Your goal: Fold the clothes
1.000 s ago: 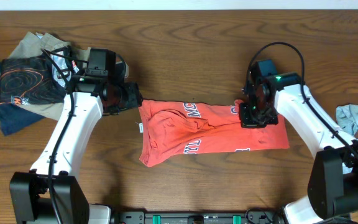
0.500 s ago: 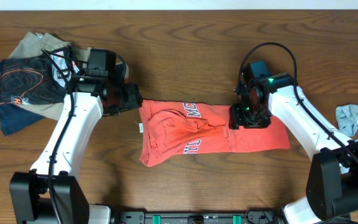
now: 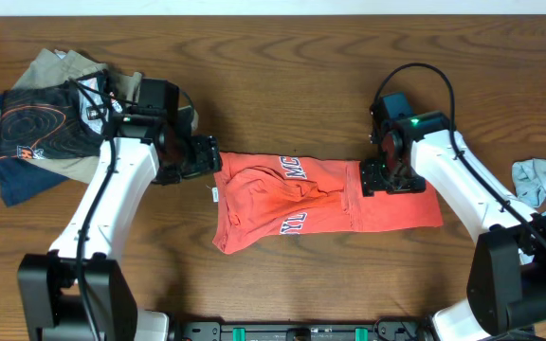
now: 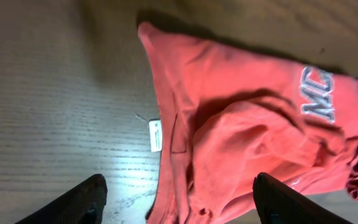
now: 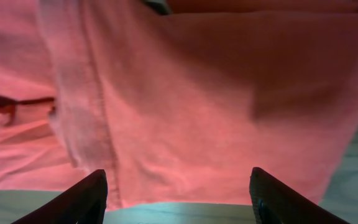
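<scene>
Coral-red cloth T-shirt with white lettering [image 3: 320, 199]: centre of brown wooden table [image 3: 282, 57], rumpled, half-folded band. Left gripper [image 4: 179, 202]: spread, empty, above its left edge. Right gripper [image 5: 179, 193]: spread, empty, over right end, having just let go of it

**A:** so the red shirt [image 4: 253, 124] is lying bunched up on the wood table [image 4: 48, 106], with a little white tag [image 4: 155, 135] sticking out at its left edge

**B:** yep, and white letters [image 4: 316, 102] upper right. The left gripper [image 4: 178, 183] has its fingers spread wide, shirt edge between them

The T-shirt [image 3: 320, 204] is soft, matt red cloth with lots of wrinkles. The table [image 3: 282, 66] is brown wood, smooth and a little shiny. The tag [image 4: 155, 135] is white and flat.
</scene>
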`<state>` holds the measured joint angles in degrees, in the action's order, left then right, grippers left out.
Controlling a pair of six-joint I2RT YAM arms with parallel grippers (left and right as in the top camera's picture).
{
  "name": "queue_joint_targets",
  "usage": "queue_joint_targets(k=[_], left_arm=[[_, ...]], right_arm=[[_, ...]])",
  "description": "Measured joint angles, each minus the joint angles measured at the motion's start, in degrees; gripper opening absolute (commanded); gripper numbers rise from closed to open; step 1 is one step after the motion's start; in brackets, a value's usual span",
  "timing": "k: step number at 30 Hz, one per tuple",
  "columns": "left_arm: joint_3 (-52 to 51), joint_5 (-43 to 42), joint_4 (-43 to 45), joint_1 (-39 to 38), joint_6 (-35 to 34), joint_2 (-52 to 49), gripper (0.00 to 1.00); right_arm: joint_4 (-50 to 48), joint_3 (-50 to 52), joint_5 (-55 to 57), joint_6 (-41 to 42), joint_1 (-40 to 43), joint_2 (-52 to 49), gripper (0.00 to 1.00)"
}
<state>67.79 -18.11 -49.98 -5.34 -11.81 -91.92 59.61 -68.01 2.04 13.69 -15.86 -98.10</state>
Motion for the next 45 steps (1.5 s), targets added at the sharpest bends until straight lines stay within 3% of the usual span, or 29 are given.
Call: queue_joint_targets(k=[18, 20, 24, 26, 32, 39, 45], left_arm=[[-4.3, -9.0, 0.9, -1.6, 4.7, -15.9, 0.74], [-4.3, -9.5, 1.5, -2.8, 4.7, -16.0, 0.64], [-4.2, -10.5, 2.9, -5.8, 5.1, -17.2, 0.14], [-4.2, -10.1, 3.6, -7.0, 5.3, -17.9, 0.06], [-2.4, -1.5, -0.9, -5.0, 4.1, -17.8, 0.06], [6.4, 15.1, -9.1, 8.3, 1.6, -16.6, 0.06], [17.6, 20.3, -15.7, 13.2, 1.1, -14.2, 0.06]], right_arm=[[0.1, 0.0, 1.7, 0.3, 6.3, 0.0, 0.72], [0.2, 0.0, 1.7, 0.4, 6.8, 0.0, 0.72], [0.2, 0.1, 1.8, 0.3, 7.7, 0.0, 0.72], [0.2, 0.1, 1.9, 0.3, 8.3, 0.0, 0.72], [1.3, 0.1, 4.2, 0.1, 11.3, 0.0, 0.73], [1.9, 0.1, 5.7, -0.5, 16.2, 0.0, 0.73], [1.9, 0.2, 6.2, -0.6, 18.9, 0.0, 0.74]])
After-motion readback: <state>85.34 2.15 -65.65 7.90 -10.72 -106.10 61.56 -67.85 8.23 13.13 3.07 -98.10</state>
